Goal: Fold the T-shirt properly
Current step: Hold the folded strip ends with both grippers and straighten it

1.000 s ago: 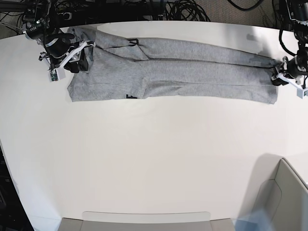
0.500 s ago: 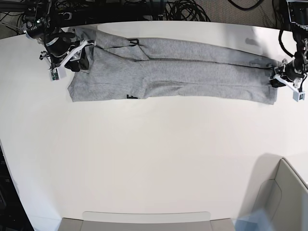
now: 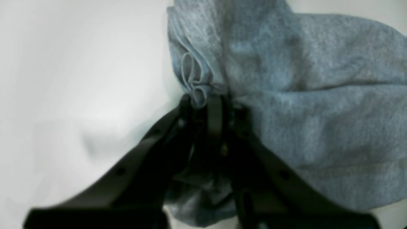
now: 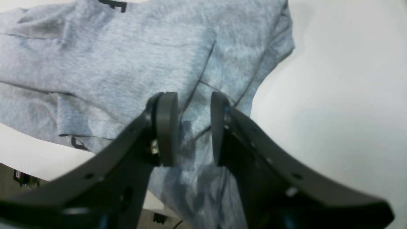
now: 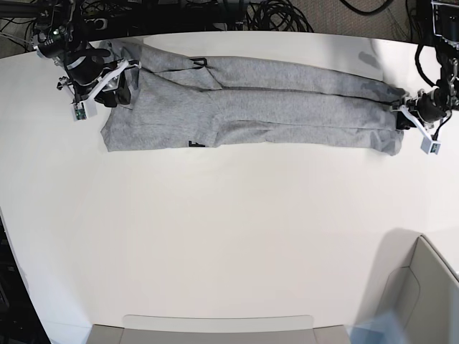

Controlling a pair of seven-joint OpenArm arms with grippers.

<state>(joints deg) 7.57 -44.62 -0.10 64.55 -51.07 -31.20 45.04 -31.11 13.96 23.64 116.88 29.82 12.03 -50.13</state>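
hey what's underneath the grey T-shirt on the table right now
Only the white table shows around the T-shirt, which lies in a long folded strip. Its lower layers and the tabletop beneath it are covered, so anything under there cannot be seen.

Far edge: the T-shirt (image 5: 251,107) lies in a long band across it, blocking any low pass there.
Left end: my right claw (image 5: 118,84) stands over the cloth, jaws apart.
Right end: my left claw (image 5: 410,115) is pinched on the bunched cloth at the table (image 5: 229,236) edge.
Middle and near side: bare table, free for me to sweep.
Near right corner: a grey bin (image 5: 419,297) stands in the way.
Beyond far edge: black cables (image 5: 276,14).
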